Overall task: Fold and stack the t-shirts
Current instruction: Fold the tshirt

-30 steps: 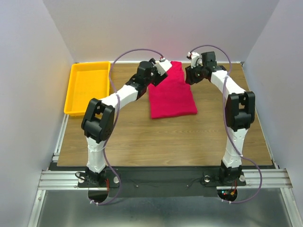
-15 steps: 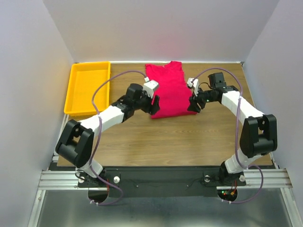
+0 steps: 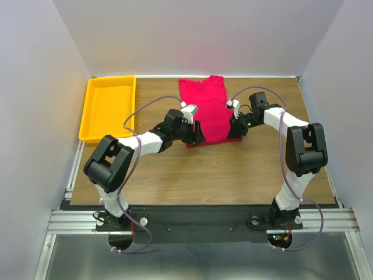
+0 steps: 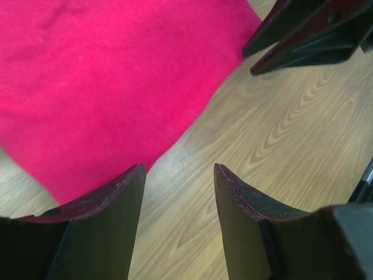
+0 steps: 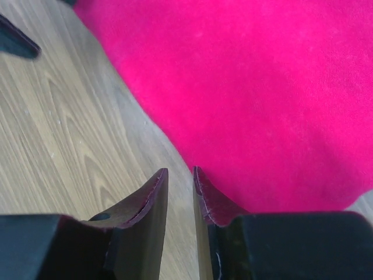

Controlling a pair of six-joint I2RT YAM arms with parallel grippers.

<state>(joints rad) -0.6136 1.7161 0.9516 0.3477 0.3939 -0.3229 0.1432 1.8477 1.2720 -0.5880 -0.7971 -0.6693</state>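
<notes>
The crimson t-shirt (image 3: 207, 111) lies flat on the wood as a long narrow strip, collar end at the back. My left gripper (image 3: 198, 135) hovers low at its near-left corner, open, with only bare wood between the fingers (image 4: 178, 169); the shirt (image 4: 105, 81) lies just ahead and to the right. My right gripper (image 3: 233, 130) is at the near-right corner. Its jaws stand a narrow gap apart (image 5: 179, 170) with wood showing between them, and one fingertip (image 5: 201, 186) meets the hem of the shirt (image 5: 262, 87). Neither gripper holds any cloth.
A yellow plastic tray (image 3: 95, 116) stands at the back left of the table. Bare wood (image 3: 198, 175) runs from the shirt's near hem to the arm bases. White walls close in the sides and back. The right gripper's dark fingers (image 4: 303, 29) show in the left wrist view.
Both grippers have come from the shirt's collar end to its near corners and drawn closer to the hem. The right jaws have narrowed, the left ones slightly. The shirt lies still.
</notes>
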